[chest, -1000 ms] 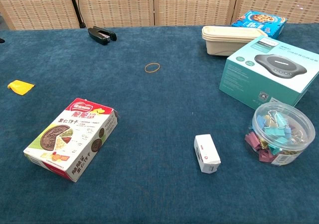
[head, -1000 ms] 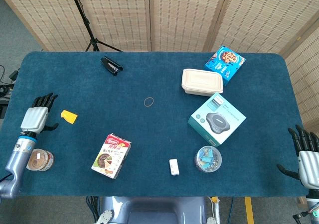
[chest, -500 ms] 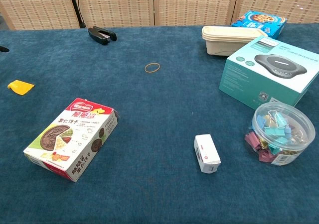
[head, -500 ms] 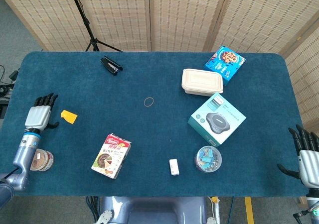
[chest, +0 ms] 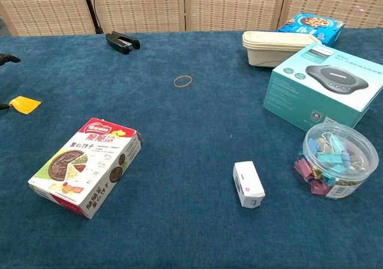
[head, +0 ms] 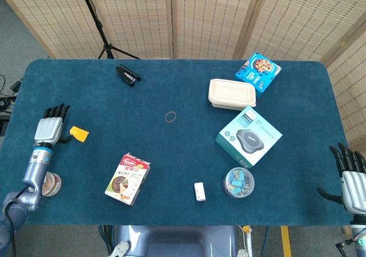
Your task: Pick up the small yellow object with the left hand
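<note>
The small yellow object (head: 79, 133) (chest: 24, 104) lies flat on the blue cloth near the table's left edge. My left hand (head: 50, 128) hovers just left of it, fingers spread and holding nothing; its thumb tip reaches close to the object's left side. In the chest view only dark fingertips (chest: 7, 58) of that hand show at the left border. My right hand (head: 351, 178) stays open at the far right edge of the table, far from the object.
A snack box (head: 127, 178) lies to the right and nearer the front. A round tin (head: 50, 184) sits under my left forearm. Further off are a black stapler (head: 127, 75), a rubber band (head: 171, 117), a white small box (head: 199, 191), a clip jar (head: 239, 181) and a teal box (head: 249, 136).
My left hand has moved right and a little forward toward the yellow object, its fingertips now entering the chest view. The right hand has barely shifted.
</note>
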`<control>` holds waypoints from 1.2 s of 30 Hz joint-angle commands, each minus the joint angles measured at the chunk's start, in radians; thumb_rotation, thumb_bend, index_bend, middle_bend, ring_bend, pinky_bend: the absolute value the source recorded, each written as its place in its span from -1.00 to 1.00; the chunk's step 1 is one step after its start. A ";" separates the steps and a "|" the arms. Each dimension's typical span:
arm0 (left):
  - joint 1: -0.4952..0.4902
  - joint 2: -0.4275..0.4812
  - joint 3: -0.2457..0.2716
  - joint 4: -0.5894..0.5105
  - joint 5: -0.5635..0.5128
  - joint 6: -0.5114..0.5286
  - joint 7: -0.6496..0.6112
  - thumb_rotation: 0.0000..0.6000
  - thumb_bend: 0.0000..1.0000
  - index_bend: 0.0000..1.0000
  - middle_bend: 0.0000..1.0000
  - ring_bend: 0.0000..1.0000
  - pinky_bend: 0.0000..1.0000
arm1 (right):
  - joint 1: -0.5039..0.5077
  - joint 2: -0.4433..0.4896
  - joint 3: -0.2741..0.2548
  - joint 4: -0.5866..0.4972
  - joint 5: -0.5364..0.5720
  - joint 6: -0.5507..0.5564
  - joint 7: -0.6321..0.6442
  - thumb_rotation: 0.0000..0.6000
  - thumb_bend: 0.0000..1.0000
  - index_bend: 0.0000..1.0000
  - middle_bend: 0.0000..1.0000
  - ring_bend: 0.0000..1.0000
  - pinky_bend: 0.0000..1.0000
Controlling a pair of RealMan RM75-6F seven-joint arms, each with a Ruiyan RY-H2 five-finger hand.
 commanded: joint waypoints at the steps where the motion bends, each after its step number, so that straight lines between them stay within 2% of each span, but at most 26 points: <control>1: -0.011 -0.012 -0.002 0.015 -0.001 -0.017 0.001 1.00 -0.55 -0.92 -1.00 -1.00 -1.00 | 0.000 0.000 0.000 0.000 0.000 0.000 -0.001 1.00 -1.00 -1.00 -1.00 -1.00 -1.00; 18: -0.044 -0.055 -0.005 0.070 0.004 -0.047 -0.005 1.00 -0.51 -0.76 -1.00 -1.00 -1.00 | 0.010 -0.003 0.000 0.005 0.016 -0.023 0.001 1.00 -1.00 -1.00 -1.00 -1.00 -1.00; 20: -0.044 -0.056 -0.001 0.072 0.008 -0.046 0.000 1.00 -0.51 -0.66 -1.00 -1.00 -1.00 | 0.010 -0.003 0.000 0.004 0.017 -0.023 0.001 1.00 -1.00 -1.00 -1.00 -1.00 -1.00; 24: -0.038 -0.048 0.009 0.069 0.018 -0.044 0.001 1.00 -0.49 -0.25 -1.00 -1.00 -1.00 | 0.010 0.000 -0.001 0.004 0.016 -0.024 0.011 1.00 -1.00 -1.00 -1.00 -1.00 -1.00; 26: -0.034 -0.043 0.012 0.066 0.021 -0.039 0.002 1.00 -0.47 -0.14 -1.00 -1.00 -1.00 | 0.010 0.001 -0.002 0.003 0.013 -0.023 0.013 1.00 -1.00 -1.00 -1.00 -1.00 -1.00; 30: -0.027 -0.034 0.017 0.056 0.026 -0.030 0.002 1.00 -0.43 -0.06 -1.00 -1.00 -1.00 | 0.009 0.003 -0.004 0.001 0.008 -0.020 0.015 1.00 -1.00 -1.00 -1.00 -1.00 -1.00; 36: -0.024 -0.031 0.019 0.049 0.027 -0.031 0.010 1.00 -0.41 -0.05 -1.00 -1.00 -1.00 | 0.008 0.007 -0.006 -0.003 0.004 -0.017 0.018 1.00 -1.00 -1.00 -1.00 -1.00 -1.00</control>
